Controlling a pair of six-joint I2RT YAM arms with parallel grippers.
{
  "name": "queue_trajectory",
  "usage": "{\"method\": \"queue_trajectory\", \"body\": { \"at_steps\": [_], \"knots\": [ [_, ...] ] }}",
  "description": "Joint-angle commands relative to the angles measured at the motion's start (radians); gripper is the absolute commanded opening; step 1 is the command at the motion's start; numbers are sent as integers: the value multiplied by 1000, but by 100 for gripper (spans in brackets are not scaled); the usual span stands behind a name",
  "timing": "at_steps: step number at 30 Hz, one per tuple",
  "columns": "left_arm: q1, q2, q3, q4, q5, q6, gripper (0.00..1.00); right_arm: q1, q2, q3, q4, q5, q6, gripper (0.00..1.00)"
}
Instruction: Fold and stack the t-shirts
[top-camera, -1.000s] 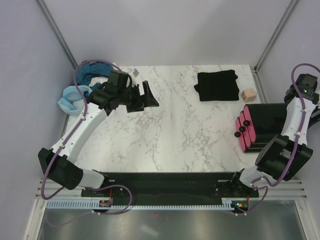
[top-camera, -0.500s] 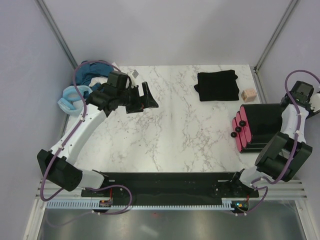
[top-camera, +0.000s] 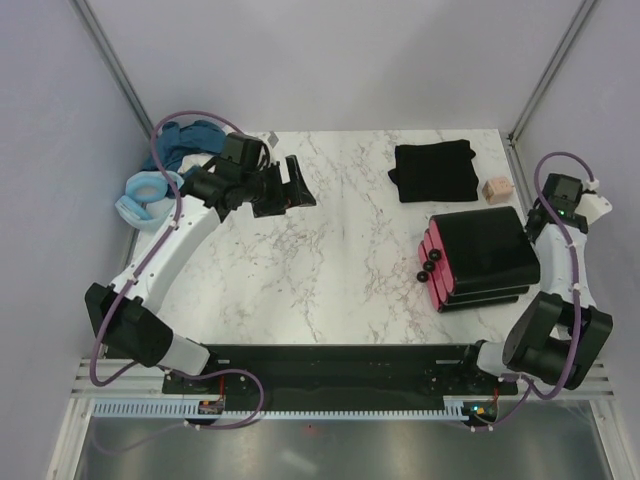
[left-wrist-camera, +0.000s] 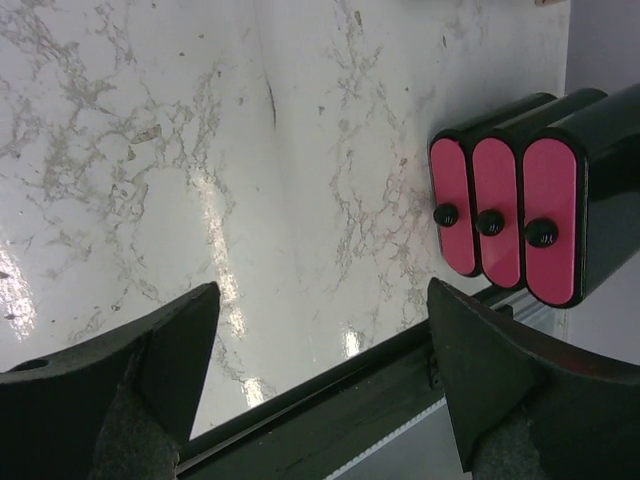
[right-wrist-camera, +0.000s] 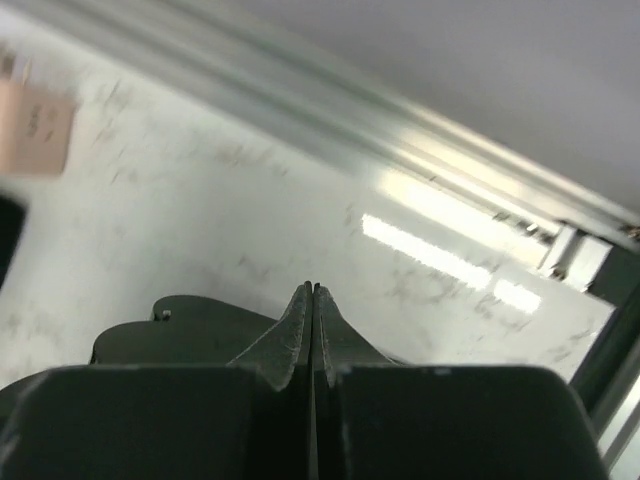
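Observation:
A black t-shirt (top-camera: 435, 171) lies folded flat at the back right of the marble table (top-camera: 360, 250). A dark teal t-shirt (top-camera: 188, 140) sits crumpled in the back left corner, partly behind my left arm's cable. My left gripper (top-camera: 297, 185) hovers open to the right of the teal one, clear of it, and in the left wrist view the left gripper (left-wrist-camera: 320, 290) has nothing between its fingers. My right gripper (right-wrist-camera: 312, 289) is shut on nothing, above the table's right edge beside the rail.
A black box with pink ends (top-camera: 478, 256) stands on the right of the table, also seen as the box (left-wrist-camera: 510, 220). A small wooden block (top-camera: 496, 189) lies right of the black shirt. A pale blue ring-shaped item (top-camera: 146, 196) sits at the left edge.
My right gripper has closed from open to shut and its arm has swung inward to the left. The black and pink box has shifted left. My left gripper has edged toward the back.

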Motion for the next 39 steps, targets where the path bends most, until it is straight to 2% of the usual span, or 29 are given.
{"method": "queue_trajectory", "body": {
  "at_steps": [1, 2, 5, 9, 12, 17, 21, 24, 27, 28, 30, 31, 32, 39],
  "knots": [
    [-4, 31, 52, -23, -81, 32, 86, 124, -42, -59, -197, -130, 67, 0],
    [-4, 31, 43, -33, -84, 27, 78, 135, -68, -67, -205, -138, 87, 0],
    [-4, 20, 2, -46, -95, 20, 70, 176, -129, -79, -242, -168, 115, 0],
    [-4, 8, -44, -53, -113, 17, 70, 218, -206, -159, -244, -256, 185, 0],
    [-4, 0, -63, -53, -113, 8, 70, 301, -221, -200, -225, -280, 211, 0],
    [-20, 0, -74, -53, -93, -2, 70, 483, -183, -170, -201, -288, 267, 0],
    [-47, 18, -89, -53, -57, -9, 58, 601, -100, -99, -150, -310, 291, 0],
    [-66, 37, -92, -49, -32, -16, 56, 695, -20, -45, -113, -333, 299, 0],
    [-83, 44, -87, -41, -26, -16, 61, 769, 38, -12, -63, -353, 313, 0],
    [-87, 40, -91, -34, -21, -12, 70, 793, 50, -7, -44, -363, 313, 0],
    [-89, 35, -100, -21, -15, -8, 77, 813, 84, 1, 23, -420, 310, 0],
    [-89, 38, -107, -18, -12, -5, 86, 834, 96, 2, 49, -437, 308, 0],
    [-89, 41, -109, -17, -16, 9, 88, 845, 127, 11, 81, -467, 307, 0],
    [-87, 29, -107, -17, -56, 60, 89, 904, 332, 151, 161, -596, 230, 0]
  ]
}}
